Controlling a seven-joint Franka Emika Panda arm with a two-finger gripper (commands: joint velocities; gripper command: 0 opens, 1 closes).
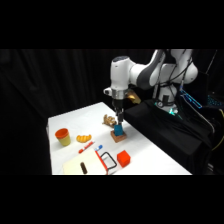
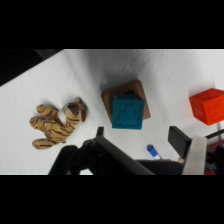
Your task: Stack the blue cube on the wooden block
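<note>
The blue cube [image 2: 128, 112] sits on top of the wooden block [image 2: 143, 100], a little askew, so that brown edges show along the block's far side and right side in the wrist view; the pair stands near the table's far-right edge in the side view.

The white table [image 1: 150, 155] is the largest thing in sight, and the white arm reaches over it from the upper right. The gripper [image 1: 119, 120] hangs right above the stacked cube [image 1: 119, 129]. From the wrist, its fingers [image 2: 178, 138] stand well apart with nothing between them, clear of the cube.

A flat cream board [image 1: 85, 164] lies at the table's near edge. A yellow cup with a red rim [image 1: 62, 136] stands at the left. An orange-red cube [image 2: 209, 105] rests in front of the stack. A striped tiger toy [image 2: 56, 124] lies to its left, apart from it.
</note>
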